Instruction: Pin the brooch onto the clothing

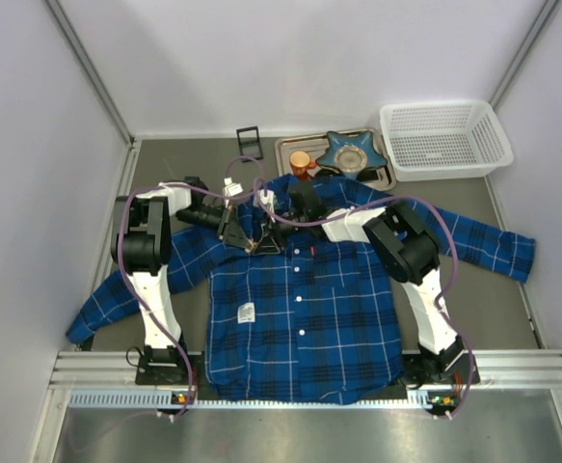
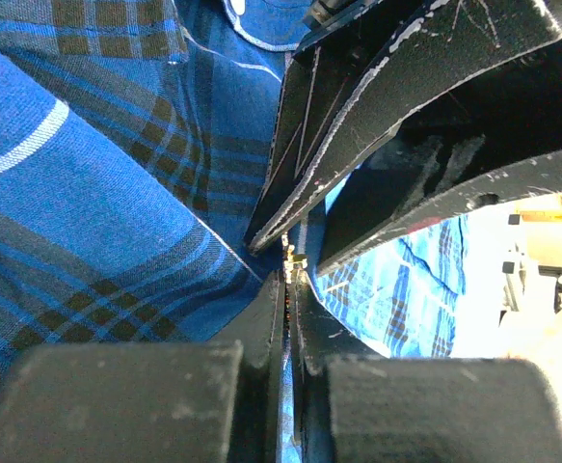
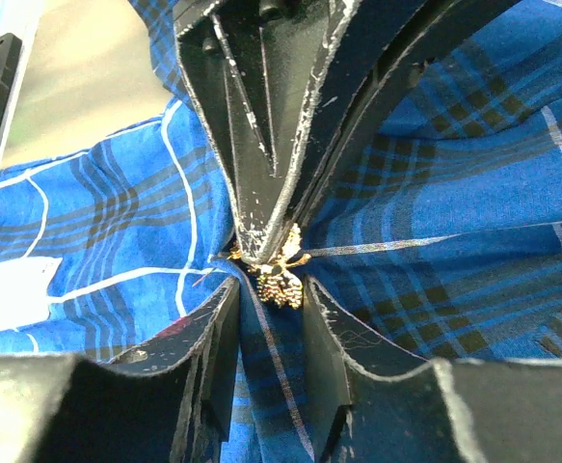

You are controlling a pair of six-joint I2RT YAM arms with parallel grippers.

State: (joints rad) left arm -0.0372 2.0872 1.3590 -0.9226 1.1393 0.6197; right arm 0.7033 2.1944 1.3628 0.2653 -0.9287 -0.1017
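Closest in the right wrist view, the right gripper (image 3: 271,294) has its fingers (image 3: 213,338) spread, one on each side of the brooch (image 3: 279,280) and not closed on it. Opposite, the left gripper (image 3: 266,241) points in with its fingers clenched tight, their tips pinching the top of that small gold ornament over a gathered fold of the clothing (image 3: 454,193). Both meet just below the collar of the shirt, which lies spread out on the bench (image 1: 512,309).
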